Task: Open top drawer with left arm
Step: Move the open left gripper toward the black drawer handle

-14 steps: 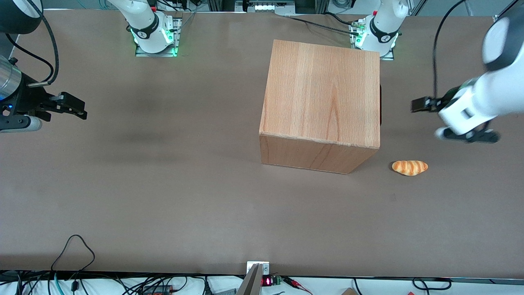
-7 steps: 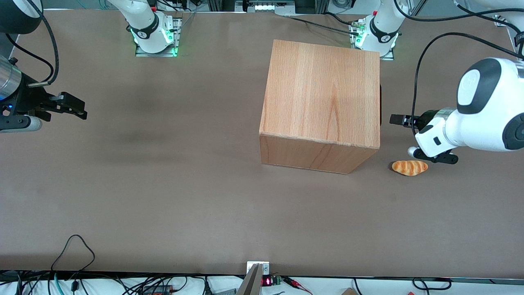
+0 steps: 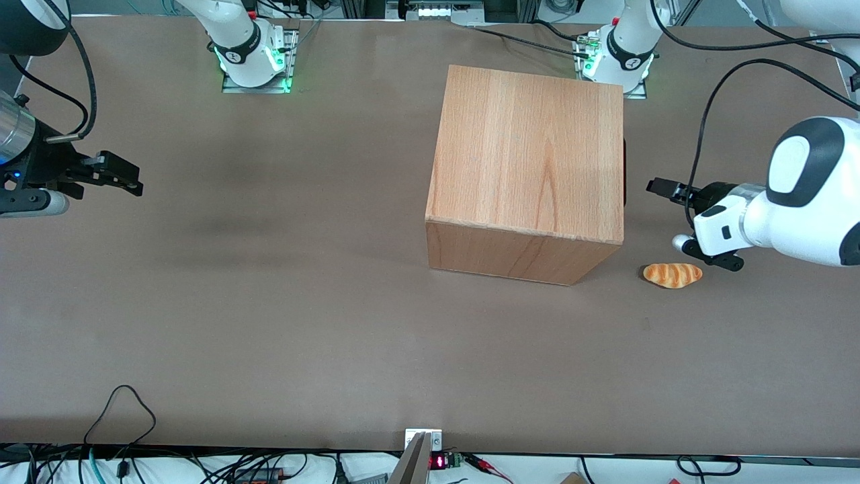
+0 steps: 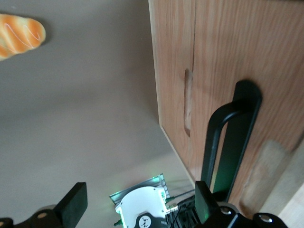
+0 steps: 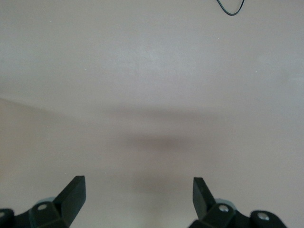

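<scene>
A wide brown table [image 3: 269,323] fills the front view, with cables along its nearer edge and two arm bases with green lights at the edge farthest from the camera. A plain beech cabinet [image 3: 527,175] stands on the table, toward the working arm's end. Its front faces the left arm [image 3: 799,195], so the front view shows only a thin dark sliver of the handle at the cabinet's edge. The wrist view shows the cabinet front close up: the top drawer [image 4: 247,52] sits shut, its panel flush with the one beside it, a seam and a shallow scooped recess [image 4: 188,102] running between them. The black bar handle [image 4: 230,142] stands off the drawer panel. The gripper [image 3: 662,187] hovers just in front of the cabinet, clear of the handle, its black fingers [image 4: 73,204] spread wide with nothing between them. A bread roll [image 3: 672,274] lies on the table near the cabinet's nearer corner, nearer the camera than the gripper and apart from both.
</scene>
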Available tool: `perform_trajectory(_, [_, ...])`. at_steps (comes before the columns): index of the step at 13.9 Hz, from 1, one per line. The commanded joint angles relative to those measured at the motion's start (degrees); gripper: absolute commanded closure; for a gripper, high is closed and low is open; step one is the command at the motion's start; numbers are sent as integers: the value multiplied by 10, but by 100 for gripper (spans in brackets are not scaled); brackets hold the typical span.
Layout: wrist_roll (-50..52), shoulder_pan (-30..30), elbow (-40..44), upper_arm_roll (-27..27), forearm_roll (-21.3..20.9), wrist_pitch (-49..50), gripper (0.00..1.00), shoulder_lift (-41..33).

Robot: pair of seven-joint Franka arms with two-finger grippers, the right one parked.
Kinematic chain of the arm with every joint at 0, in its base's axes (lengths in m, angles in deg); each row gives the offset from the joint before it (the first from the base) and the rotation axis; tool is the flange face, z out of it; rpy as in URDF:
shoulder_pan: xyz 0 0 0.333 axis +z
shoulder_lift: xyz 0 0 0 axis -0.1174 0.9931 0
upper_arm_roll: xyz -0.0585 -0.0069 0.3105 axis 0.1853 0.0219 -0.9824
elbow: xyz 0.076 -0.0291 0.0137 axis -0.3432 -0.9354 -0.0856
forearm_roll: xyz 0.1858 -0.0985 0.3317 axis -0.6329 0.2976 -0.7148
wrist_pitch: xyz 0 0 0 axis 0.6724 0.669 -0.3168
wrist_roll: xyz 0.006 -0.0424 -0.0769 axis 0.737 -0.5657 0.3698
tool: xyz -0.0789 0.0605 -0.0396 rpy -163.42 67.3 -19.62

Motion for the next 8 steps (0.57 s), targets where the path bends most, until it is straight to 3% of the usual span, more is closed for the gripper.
perform_trajectory(1, [-24, 12, -12, 2, 33, 12, 0, -1])
perform_trajectory(8, [-24, 14, -50, 3, 87, 9, 0, -1])
